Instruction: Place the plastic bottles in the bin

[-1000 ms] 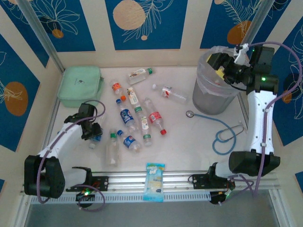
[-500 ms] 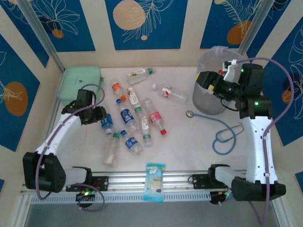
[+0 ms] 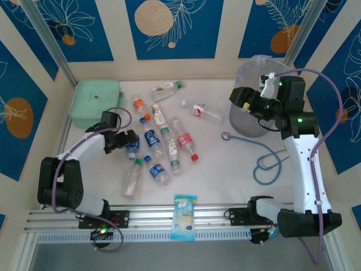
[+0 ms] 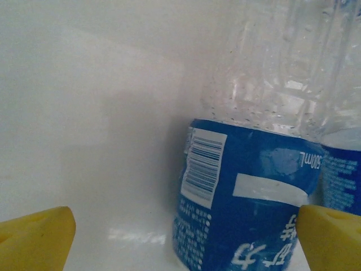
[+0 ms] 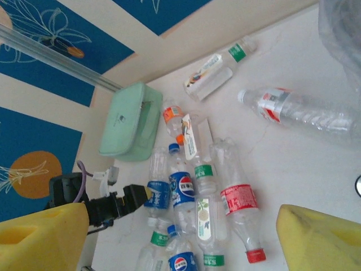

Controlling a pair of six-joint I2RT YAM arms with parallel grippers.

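Overhead and wrist views, bottle-sorting station. The left fingers (image 3: 127,141) (image 4: 35,237) stood spread wide, low over the white tabletop (image 3: 225,169). A blue-labelled clear plastic bottle (image 3: 133,145) (image 4: 248,214) lay between them. It was close beside the yellow pad at the right of the left wrist view and well apart from the pad at the left. Neither pad pressed on it, so nothing was gripped.

The right fingers (image 3: 239,97) (image 5: 318,240) were also spread wide and held nothing. They hung in the air just beside the left wall of the round grey bin (image 3: 254,123), which was lined with a translucent bag and stood at the far right of the tabletop.

The other clear plastic bottles (image 3: 163,135) (image 5: 194,186), capped in red, green, blue and orange, lay scattered on their sides across the middle of the tabletop, most of them well apart from the bin. One red-labelled bottle (image 3: 204,111) lay nearest to the bin.

A mint-green lidded box (image 3: 95,101) sat at the far left. A blue-tubed stethoscope (image 3: 265,155) lay in front of the bin, and a blue-and-white packet (image 3: 184,217) rested on the near rail.
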